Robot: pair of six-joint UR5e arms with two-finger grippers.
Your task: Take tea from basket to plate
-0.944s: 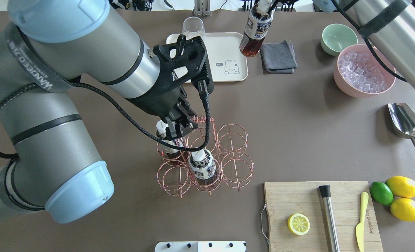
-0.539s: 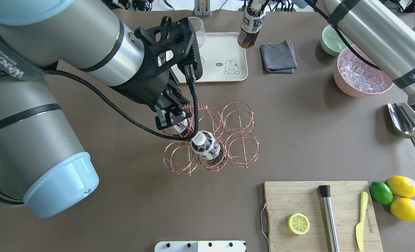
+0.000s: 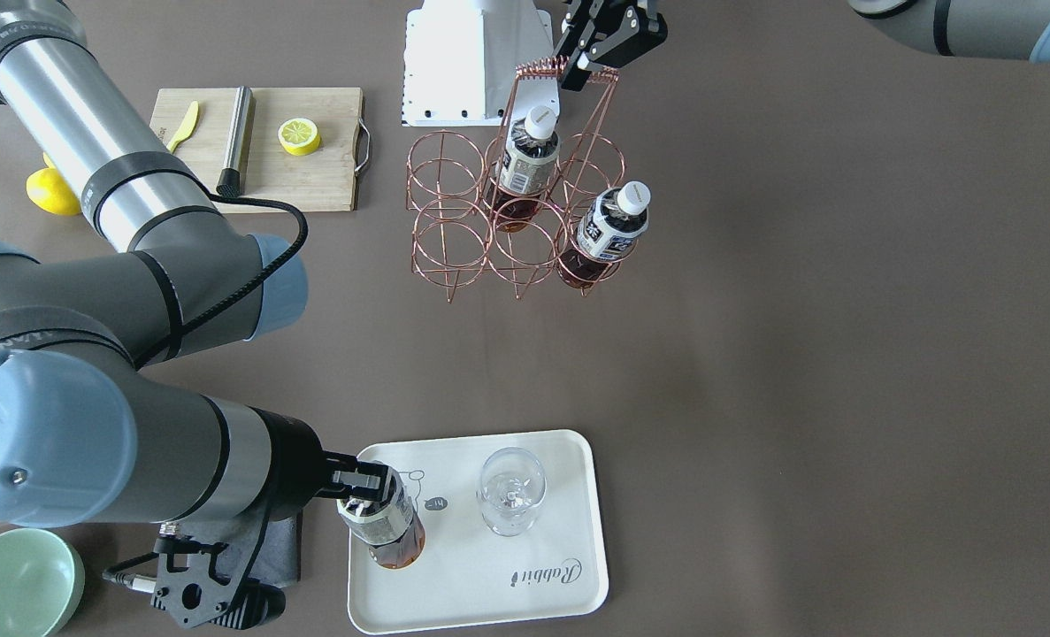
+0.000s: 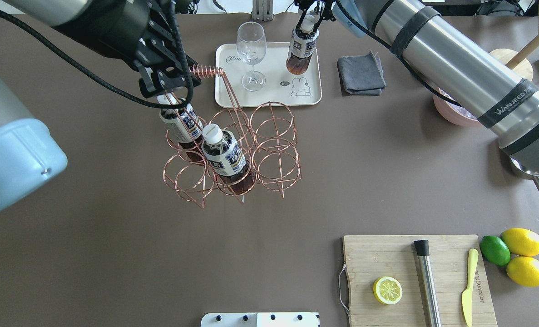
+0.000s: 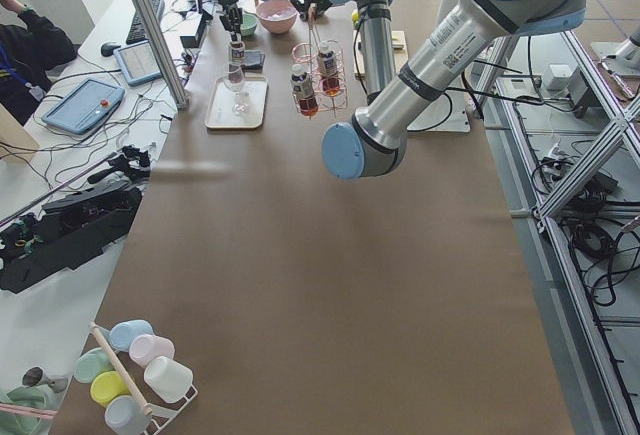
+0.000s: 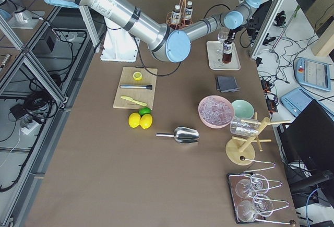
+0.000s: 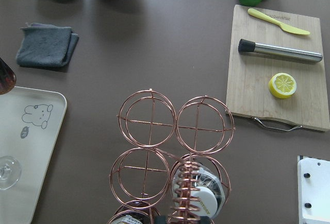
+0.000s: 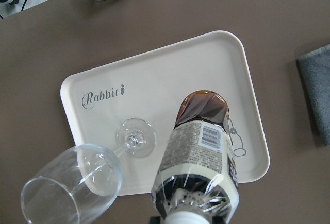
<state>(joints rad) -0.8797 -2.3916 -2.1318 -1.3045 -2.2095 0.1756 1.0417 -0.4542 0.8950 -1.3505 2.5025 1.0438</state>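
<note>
Jaws on right arm point(image 4: 455, 59) pinch 1 tea point(image 4: 302, 47) over plate point(image 4: 274, 63); basket point(image 4: 274, 139) holds 2.

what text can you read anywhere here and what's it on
"Rabbit": script on the plate.
"WANJEED": black band on the right arm; letters after it unclear.
Label on the tea: barcode and print, too blurred to read.
Labels on the bottles in the basket: too small.
Lettering on the board by the yellow knife: too small.

lemon half point(image 4: 388, 290), muddler point(image 4: 428, 284) and knife point(image 4: 468, 290) are laid on board point(image 4: 364, 259); lime point(image 4: 495, 250) is set beside two lemons point(image 4: 522, 242); cloth point(image 4: 361, 75) is seen folded.
</note>
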